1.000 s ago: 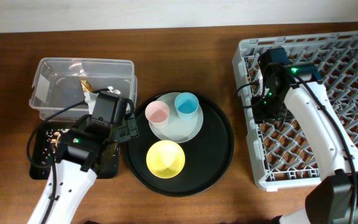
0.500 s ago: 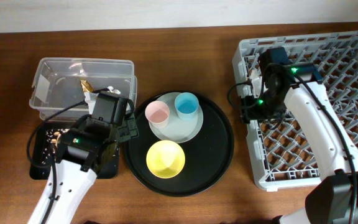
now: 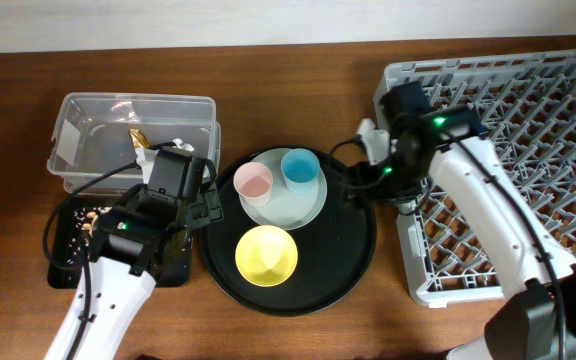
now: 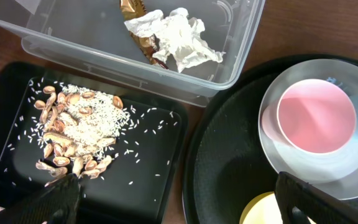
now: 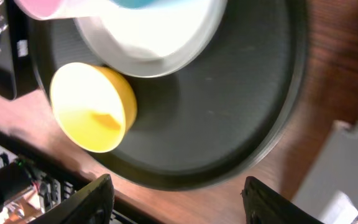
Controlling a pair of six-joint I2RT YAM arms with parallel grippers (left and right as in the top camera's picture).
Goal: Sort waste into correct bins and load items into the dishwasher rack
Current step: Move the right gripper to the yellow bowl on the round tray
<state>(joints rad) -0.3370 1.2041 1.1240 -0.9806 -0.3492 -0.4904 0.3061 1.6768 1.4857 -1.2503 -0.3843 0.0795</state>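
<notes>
The left gripper [image 4: 176, 200] is hanging wide open and empty over the black tray [image 4: 148, 177] of food scraps [image 4: 73, 134]. The napkin [image 4: 182, 38] and wrapper [image 4: 137, 18] are lying in the clear tub [image 4: 104, 59]. The right gripper [image 5: 179, 199], also open and empty, is hovering over the round tray [image 5: 229, 124], left of the rack [image 3: 568, 120].

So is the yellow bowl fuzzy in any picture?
Right wrist view: the bowl is soft and smeared. Left wrist view: sharp, each grain among the scraps shows. Overhead: crisp, with glare on the tub.

Right hand [image 3: 356, 182] swung left off dishwasher rack [image 3: 568, 90], now above round black tray [image 3: 360, 250] right edge.
</notes>
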